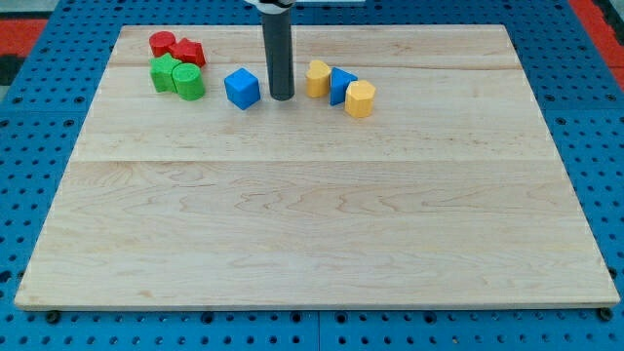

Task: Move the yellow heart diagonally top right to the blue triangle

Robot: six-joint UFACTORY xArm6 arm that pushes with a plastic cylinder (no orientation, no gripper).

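My tip rests on the wooden board near the view's top, between a blue cube on its left and a yellow heart on its right. The tip stands a short gap to the left of the heart, not touching it. The blue triangle lies right against the heart's right side. A yellow hexagon-like block touches the triangle at its lower right.
At the view's top left sits a cluster: a red cylinder, a red block, a green block and a green cylinder. The wooden board lies on a blue perforated table.
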